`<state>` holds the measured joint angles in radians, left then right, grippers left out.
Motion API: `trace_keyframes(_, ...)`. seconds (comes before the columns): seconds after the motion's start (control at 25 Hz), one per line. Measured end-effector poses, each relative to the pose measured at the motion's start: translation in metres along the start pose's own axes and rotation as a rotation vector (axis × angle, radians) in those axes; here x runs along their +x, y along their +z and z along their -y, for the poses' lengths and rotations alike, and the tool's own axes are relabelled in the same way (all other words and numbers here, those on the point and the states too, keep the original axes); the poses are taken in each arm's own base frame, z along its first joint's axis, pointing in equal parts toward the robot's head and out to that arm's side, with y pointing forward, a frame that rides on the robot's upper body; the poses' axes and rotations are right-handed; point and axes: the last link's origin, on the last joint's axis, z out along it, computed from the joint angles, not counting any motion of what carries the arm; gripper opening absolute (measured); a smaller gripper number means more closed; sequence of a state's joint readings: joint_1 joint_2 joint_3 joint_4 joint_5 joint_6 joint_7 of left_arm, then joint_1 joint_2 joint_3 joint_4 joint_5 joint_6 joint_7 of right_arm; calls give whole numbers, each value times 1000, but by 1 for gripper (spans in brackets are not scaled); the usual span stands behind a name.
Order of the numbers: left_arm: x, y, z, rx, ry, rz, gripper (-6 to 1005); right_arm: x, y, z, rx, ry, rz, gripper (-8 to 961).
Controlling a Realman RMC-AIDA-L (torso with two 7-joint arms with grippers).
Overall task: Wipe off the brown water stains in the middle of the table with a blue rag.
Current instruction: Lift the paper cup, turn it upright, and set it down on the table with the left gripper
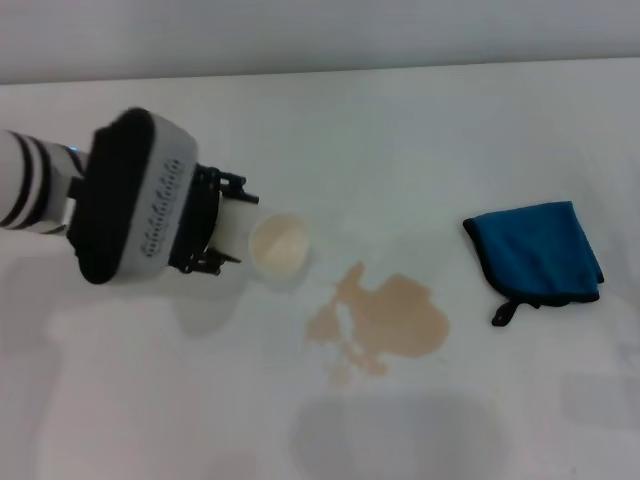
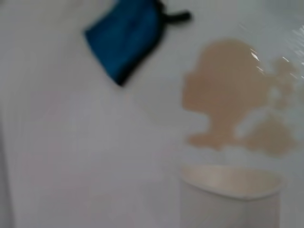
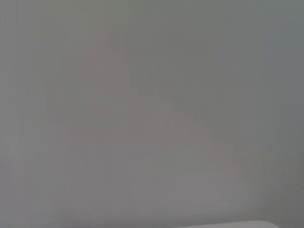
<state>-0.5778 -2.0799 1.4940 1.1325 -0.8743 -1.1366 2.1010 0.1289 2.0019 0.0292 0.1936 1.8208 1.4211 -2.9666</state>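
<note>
The brown water stains (image 1: 385, 315) (image 2: 228, 99) spread as a tan blotch in the middle of the white table (image 1: 150, 400). To their right lies the blue rag (image 1: 540, 255) (image 2: 126, 35), folded, with black edging and a loop tag. My left gripper (image 1: 228, 224) hovers left of the stains, shut on a white paper cup (image 1: 278, 246) (image 2: 232, 190) that is tipped on its side, mouth toward the stains. The right gripper is out of view; its wrist view shows only a blank grey surface.
The table's far edge (image 1: 400, 65) runs along the top of the head view, with a pale wall behind it. My left arm (image 1: 40, 185) reaches in from the left side.
</note>
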Motion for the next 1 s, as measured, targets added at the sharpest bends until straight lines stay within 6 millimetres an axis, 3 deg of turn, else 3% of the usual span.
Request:
trace_keyframes(0.32,-12,-20,-17,284,-176,-132,652,-6,9,5,-10,-37,24,827)
trace_keyframes(0.76,-30,-44,-66,735,-412,-271,644,-16,22,16,-39,-119,51,832)
trace_keyframes(1.0,-50,-46,-88,844,-622,-310,648,-18,22,18,-49,-136,55,833)
